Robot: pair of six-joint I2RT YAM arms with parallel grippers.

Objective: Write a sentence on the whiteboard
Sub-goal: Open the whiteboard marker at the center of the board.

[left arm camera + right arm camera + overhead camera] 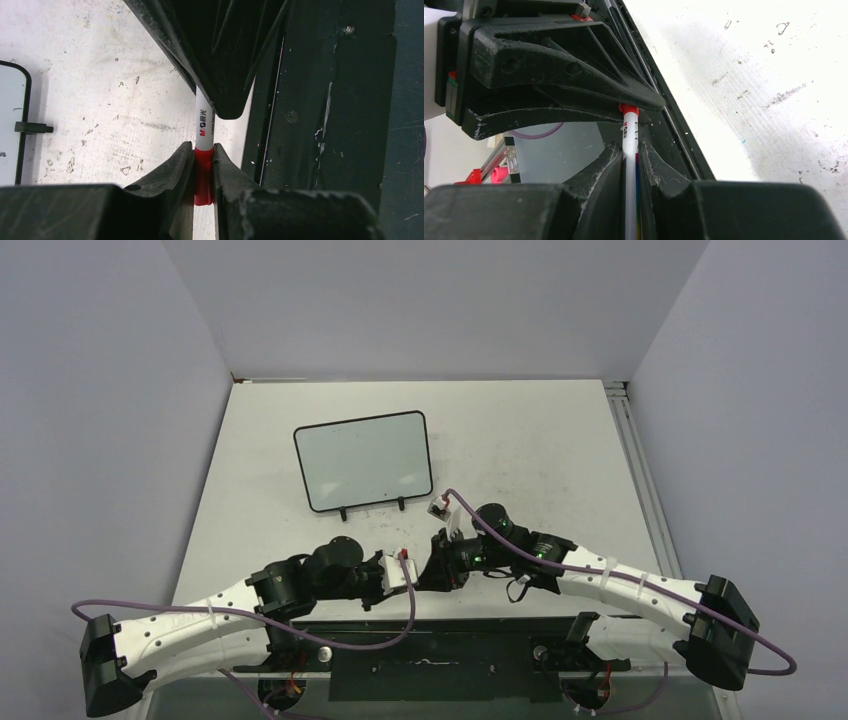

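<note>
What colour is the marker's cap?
The cap is red; the left wrist view shows it best.

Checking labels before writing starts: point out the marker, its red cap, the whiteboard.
marker [203, 125]: left wrist view, white printed barrel.
red cap [203, 172]: left wrist view, its visible middle.
whiteboard [363, 462]: top view, centre of blank face.

Red "M&G" on the white marker [203, 125] barrel, black Chinese characters above it — perhaps 晨光
</note>
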